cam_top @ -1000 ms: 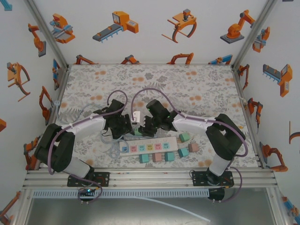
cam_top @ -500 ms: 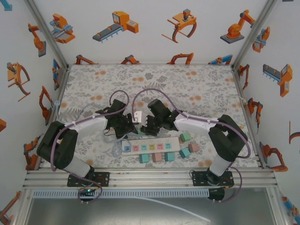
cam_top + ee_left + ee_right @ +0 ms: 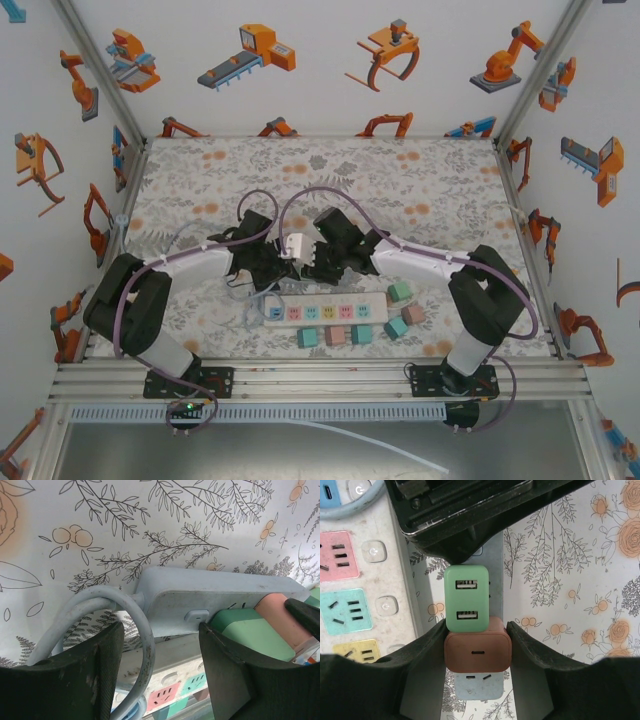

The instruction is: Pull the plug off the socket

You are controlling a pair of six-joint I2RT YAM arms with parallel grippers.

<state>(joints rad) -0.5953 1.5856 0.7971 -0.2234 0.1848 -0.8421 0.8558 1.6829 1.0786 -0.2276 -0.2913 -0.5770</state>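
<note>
Two tools meet just behind the coloured strip (image 3: 325,313) lying on the counter (image 3: 420,180). Left tool (image 3: 160,630) is open at the end of a pale socket bar (image 3: 220,587) (cord (image 3: 95,605) looping beside it), behind that strip. Right tool (image 3: 476,640) pinches the brown plug (image 3: 477,655), seated in the bar beside a green plug (image 3: 466,597).

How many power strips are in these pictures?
2. One power strip lies flat near the table's front edge; the other strip is behind it, mid-table, holding a green plug and brown plug.
</note>
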